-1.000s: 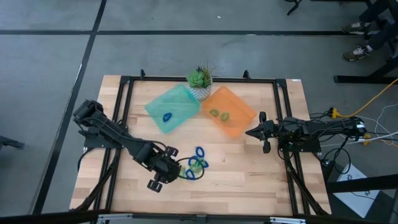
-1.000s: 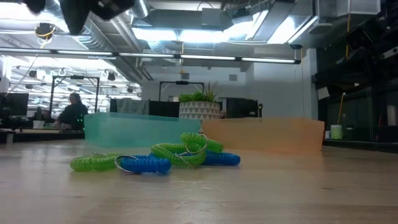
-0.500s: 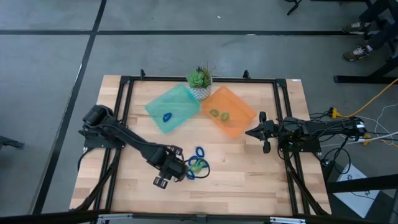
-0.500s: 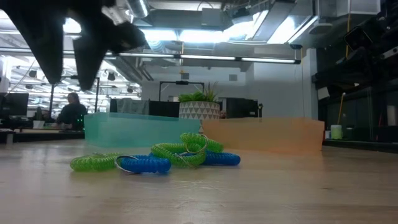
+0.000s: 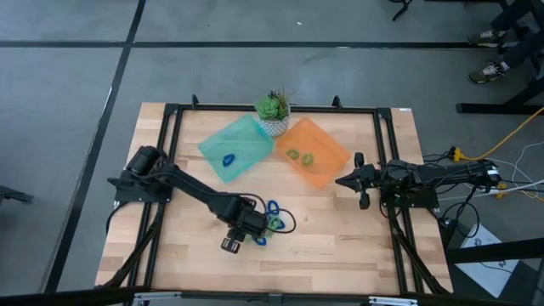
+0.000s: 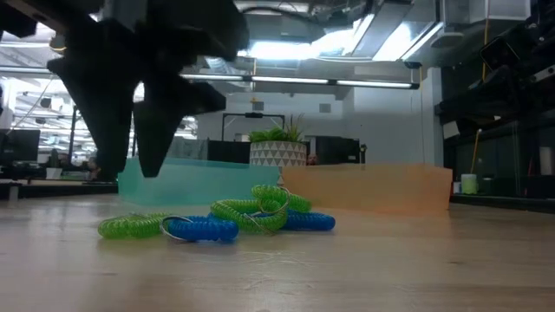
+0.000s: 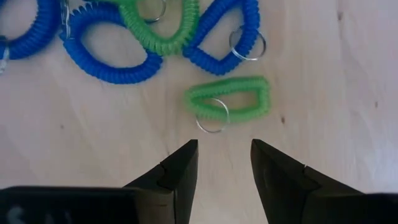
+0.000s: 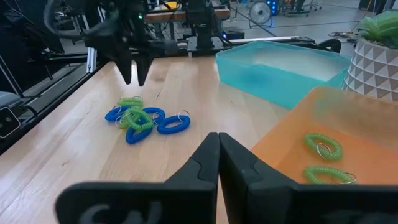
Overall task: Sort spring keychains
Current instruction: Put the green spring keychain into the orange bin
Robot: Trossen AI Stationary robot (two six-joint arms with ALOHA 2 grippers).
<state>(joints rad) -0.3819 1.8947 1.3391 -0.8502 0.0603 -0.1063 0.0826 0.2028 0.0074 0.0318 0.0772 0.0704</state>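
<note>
The left gripper [image 7: 222, 163] hung just above the table [image 5: 340, 246] with its fingers [image 7: 180, 168] spread and empty, lined up over a lone green spring keychain [image 7: 229, 101] lying flat, apart from the tangled pile of blue and green keychains [image 5: 270, 223] just beyond it. The right gripper [image 5: 359, 181] waited beside the orange tray [image 5: 331, 166], its fingers pressed together on nothing. Sorting looked partly done: one blue keychain [image 5: 228, 159] lay in the teal tray [image 5: 214, 144] and two green keychains [image 5: 299, 155] in the orange one. Several of each colour were left on the table, so most of the work seemed to remain.
</note>
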